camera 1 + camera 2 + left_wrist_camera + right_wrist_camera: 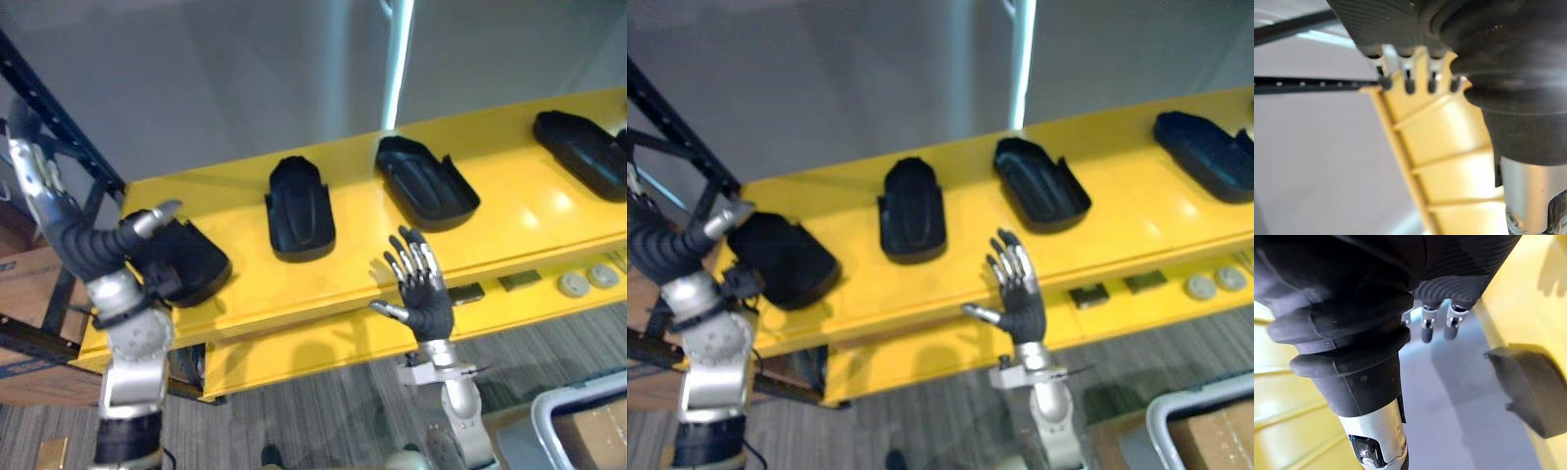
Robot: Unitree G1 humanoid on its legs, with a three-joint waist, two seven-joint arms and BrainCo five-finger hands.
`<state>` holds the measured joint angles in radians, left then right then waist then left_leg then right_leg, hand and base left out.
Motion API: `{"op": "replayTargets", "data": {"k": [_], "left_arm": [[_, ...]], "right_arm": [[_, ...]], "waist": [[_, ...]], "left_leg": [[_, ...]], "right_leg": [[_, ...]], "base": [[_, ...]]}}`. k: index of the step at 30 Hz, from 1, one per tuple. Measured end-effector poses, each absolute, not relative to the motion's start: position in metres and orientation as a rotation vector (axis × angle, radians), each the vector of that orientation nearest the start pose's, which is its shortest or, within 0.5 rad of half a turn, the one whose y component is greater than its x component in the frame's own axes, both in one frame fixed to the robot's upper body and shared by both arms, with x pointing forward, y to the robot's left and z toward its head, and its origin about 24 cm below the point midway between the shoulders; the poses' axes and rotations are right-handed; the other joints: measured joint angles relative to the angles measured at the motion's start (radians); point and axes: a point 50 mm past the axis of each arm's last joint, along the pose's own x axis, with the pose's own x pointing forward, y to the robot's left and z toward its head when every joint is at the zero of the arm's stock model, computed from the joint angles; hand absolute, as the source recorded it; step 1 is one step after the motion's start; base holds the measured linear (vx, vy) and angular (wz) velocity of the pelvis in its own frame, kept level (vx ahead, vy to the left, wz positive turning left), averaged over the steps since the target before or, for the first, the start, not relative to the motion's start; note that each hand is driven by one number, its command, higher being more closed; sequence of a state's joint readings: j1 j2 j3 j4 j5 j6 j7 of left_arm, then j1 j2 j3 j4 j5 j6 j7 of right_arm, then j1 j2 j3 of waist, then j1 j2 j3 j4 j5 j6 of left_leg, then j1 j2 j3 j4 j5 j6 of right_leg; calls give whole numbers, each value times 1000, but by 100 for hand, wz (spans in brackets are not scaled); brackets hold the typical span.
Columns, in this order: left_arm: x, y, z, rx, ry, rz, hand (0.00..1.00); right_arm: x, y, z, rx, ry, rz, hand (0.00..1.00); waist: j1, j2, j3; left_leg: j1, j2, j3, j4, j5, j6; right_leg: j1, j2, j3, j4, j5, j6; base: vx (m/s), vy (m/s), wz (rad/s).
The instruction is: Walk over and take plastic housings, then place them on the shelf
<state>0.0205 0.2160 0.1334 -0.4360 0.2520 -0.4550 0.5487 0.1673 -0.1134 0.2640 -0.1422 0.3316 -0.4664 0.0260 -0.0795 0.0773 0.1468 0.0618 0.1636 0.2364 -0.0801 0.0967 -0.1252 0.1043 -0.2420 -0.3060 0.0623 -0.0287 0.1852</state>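
Warehouse or factory floor: yellow shelf (509, 225) of plastic housings (300, 208), steel racking (73, 125) (cardboard boxes (20, 269) beside).

A long yellow shelf (372, 250) carries four black plastic housings in a row, well apart: the left-end housing (196, 262), second housing (301, 211), third housing (426, 183) and right-end housing (580, 152). On its lower ledge (323, 348) lie two dark blocks (467, 292) and two grey discs (573, 285).

Silver-grey arms (132, 377); dark ribbed wrist cover (1342, 323); right hand (428, 304) black, with dark-tipped silver fingers.
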Motion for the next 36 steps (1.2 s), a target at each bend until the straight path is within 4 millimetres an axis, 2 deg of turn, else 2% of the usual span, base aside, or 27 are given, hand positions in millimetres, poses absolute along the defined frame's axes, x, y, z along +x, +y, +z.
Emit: {"op": "replayTargets", "data": {"k": [3, 7, 10, 14, 17, 18, 19, 20, 21, 22, 23, 24, 25, 27, 28, 30, 31, 34, 36], "left_arm": [[190, 199, 170, 283, -917, 484, 0], [179, 201, 148, 268, -798, 517, 0], [169, 205, 135, 237, -728, 606, 0], [162, 215, 120, 210, -630, 719, 0], [154, 236, 77, 196, -376, 847, 0], [149, 242, 55, 182, -262, 878, 0], [143, 246, 32, 179, -155, 902, 0], [139, 246, 21, 180, -100, 908, 0], [132, 246, -2, 181, 16, 906, 0], [126, 246, -15, 189, 80, 904, 0], [114, 245, -36, 204, 196, 900, 0], [102, 242, -55, 212, 296, 892, 0], [97, 240, -62, 213, 338, 889, 0], [79, 234, -82, 214, 460, 884, 0], [70, 230, -93, 210, 528, 877, 0], [62, 225, -102, 208, 588, 861, 0], [54, 222, -110, 207, 642, 843, 0], [45, 218, -118, 200, 706, 795, 0], [43, 218, -121, 198, 723, 761, 0]], "right_arm": [[210, -124, 77, 290, -399, 171, 0], [213, -125, 78, 303, -407, 130, 0], [214, -128, 72, 297, -395, 83, 0], [215, -131, 69, 298, -391, 49, 0], [217, -132, 60, 275, -355, 26, 0], [217, -133, 59, 271, -353, 10, 0], [217, -134, 58, 253, -357, -3, 0], [217, -135, 58, 250, -359, -11, 0], [218, -137, 58, 243, -366, -18, 0], [219, -138, 59, 239, -371, -21, 0], [222, -138, 60, 234, -378, -23, 0], [225, -137, 65, 226, -408, -17, 0], [227, -137, 69, 218, -436, -11, 0], [238, -135, 88, 193, -535, 30, 0], [248, -131, 103, 178, -598, 75, 0], [257, -125, 119, 167, -648, 122, 0], [265, -118, 133, 154, -691, 174, 0], [276, -103, 152, 129, -733, 256, 0], [281, -96, 156, 93, -736, 288, 0]], "waist": [[13, 2, -23], [32, -10, -42], [55, -29, -59], [65, -39, -56], [76, -41, -55], [84, -43, -54], [92, -47, -51], [95, -50, -50], [102, -56, -46], [106, -59, -44], [109, -70, -37], [117, -79, -31], [119, -85, -28], [124, -99, -20], [130, -103, -17], [142, -104, -15], [160, -106, -13], [179, -122, 5], [192, -134, 11]], "left_leg": [[-18, 1, -17, 0, 6, -8], [-31, 1, -35, -1, 13, -17], [-48, 2, -61, -5, 20, -21], [-65, 2, -87, -6, 27, -24], [-66, 3, -109, -6, 28, -24], [-71, 3, -118, -7, 30, -25], [-82, 4, -123, -7, 32, -24], [-86, 4, -125, -7, 34, -23], [-95, 5, -128, -7, 36, -23], [-98, 4, -132, -7, 38, -23], [-99, 5, -134, -7, 40, -24], [-98, 5, -137, -7, 40, -24], [-98, 5, -138, -7, 41, -25], [-98, 5, -143, -7, 44, -26], [-98, 5, -145, -7, 47, -24], [-97, 7, -146, -7, 48, -23], [-97, 11, -148, -7, 50, -25], [-101, 17, -174, -8, 53, -24], [-105, 20, -177, -8, 51, -21]], "right_leg": [[2, 3, -23, -10, 2, -5], [4, 7, -36, -17, 7, -8], [5, 10, -55, -20, 7, -8], [10, 14, -82, -22, 6, -9], [25, 18, -107, -23, 3, -14], [28, 20, -113, -25, 2, -15], [25, 22, -123, -27, 2, -15], [23, 22, -127, -27, 1, -16], [19, 23, -129, -27, 1, -16], [18, 23, -131, -27, 1, -17], [19, 24, -132, -27, 1, -17], [20, 24, -134, -26, 1, -17], [20, 24, -134, -24, 1, -17], [21, 24, -137, -19, 1, -17], [21, 24, -138, -16, 2, -17], [23, 25, -138, -15, 1, -18], [23, 29, -138, -15, 0, -19], [36, 40, -162, -18, -2, -22], [36, 43, -164, -18, -5, -26]], "base": [[-77, 13, 21], [-39, 6, 13], [-13, -9, 17], [5, -18, 22], [0, -24, 21], [-6, -23, 20], [-12, -27, 19], [-16, -21, 15], [-7, -18, 10], [3, -16, 9], [6, -19, 8], [2, -21, 4], [-5, -22, 4], [-20, -20, 4], [-35, -14, 3], [-47, -16, 1], [-54, -22, 1], [-59, -38, 15], [-41, -28, 17]]}}
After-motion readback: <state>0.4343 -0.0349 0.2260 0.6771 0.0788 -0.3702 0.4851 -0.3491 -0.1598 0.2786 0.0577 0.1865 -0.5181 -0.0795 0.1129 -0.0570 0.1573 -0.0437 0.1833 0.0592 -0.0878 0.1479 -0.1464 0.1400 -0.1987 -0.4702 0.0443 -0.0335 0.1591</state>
